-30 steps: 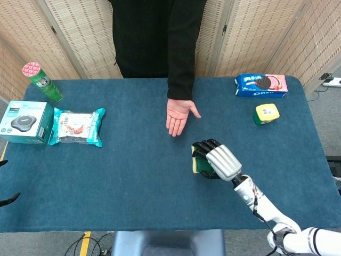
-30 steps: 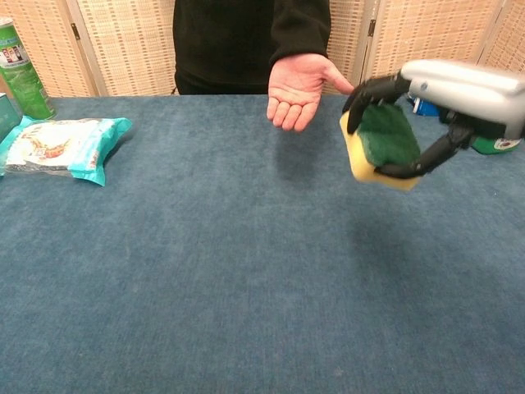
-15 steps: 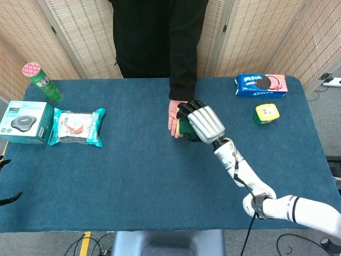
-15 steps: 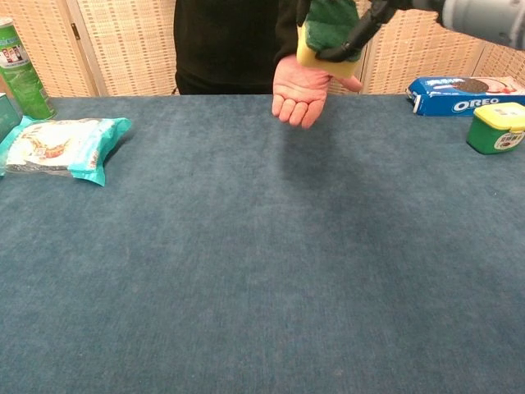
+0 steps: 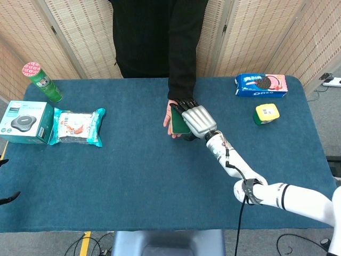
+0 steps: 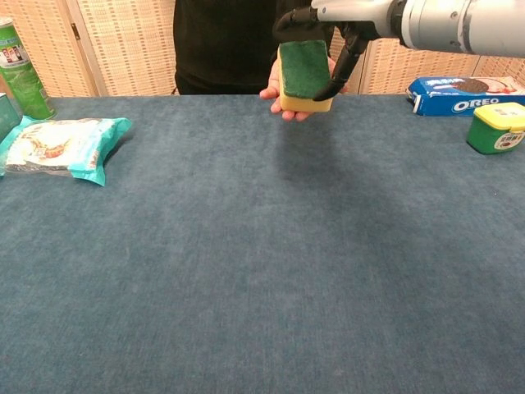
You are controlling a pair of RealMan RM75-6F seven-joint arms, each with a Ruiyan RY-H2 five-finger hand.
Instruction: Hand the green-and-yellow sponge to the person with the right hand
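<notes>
Green-and-yellow, one sponge (image 6: 303, 75) sits under the open right robot hand (image 5: 198, 120) on one person's palm (image 5: 171, 118); beside it on the blue surface (image 6: 246, 246), one Oreo pack (image 5: 261, 85).

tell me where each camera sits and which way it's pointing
Head view: high up, looking down on the table; shows the right arm and right hand at the person's palm.
Chest view: low, looking down at a slant across the table toward the person; shows the right hand letting go of the sponge.
Both show the sponge, right hand, cookie box and person.
</notes>
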